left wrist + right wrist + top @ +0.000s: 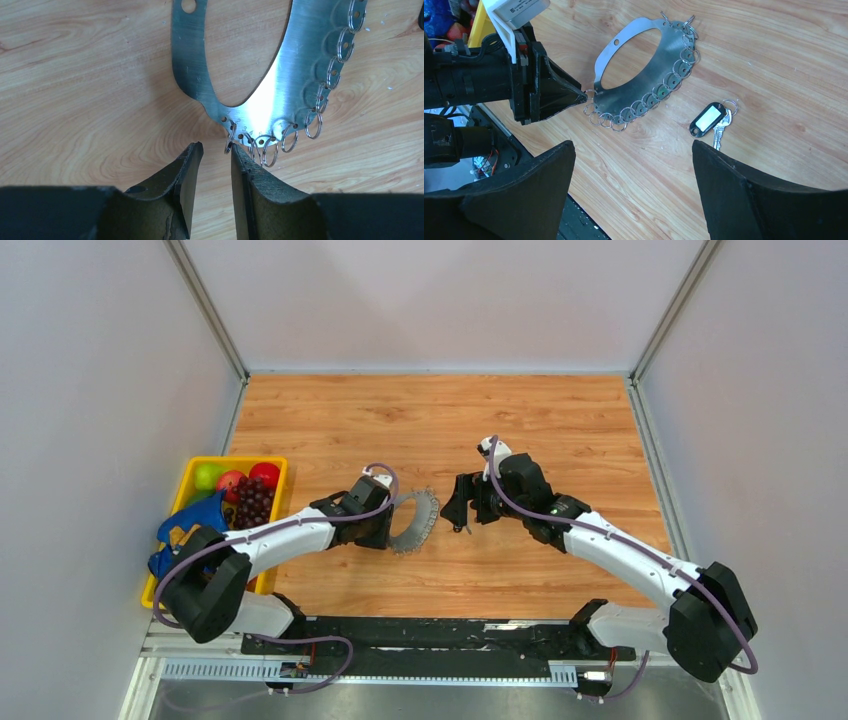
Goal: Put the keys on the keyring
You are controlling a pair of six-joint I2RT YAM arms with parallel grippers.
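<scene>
Keyring (649, 80), one flat steel crescent fringed with more than ten small split rings (619, 125), lies on the wooden table (774, 75) right at the tips of the left gripper (216, 147), whose two fingers stand narrowly apart with nothing between them. One silvery key (719, 135) with one black tag (708, 119) lies ahead of the right gripper (630, 145), out beyond its two widely spread fingers and just beside the crescent without touching it.

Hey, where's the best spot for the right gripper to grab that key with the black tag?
Probably the black tag: it looks the bulkiest part, while the key lies flat on the table. Come from straight above, the open right gripper closing across the tag's narrow width.
</scene>
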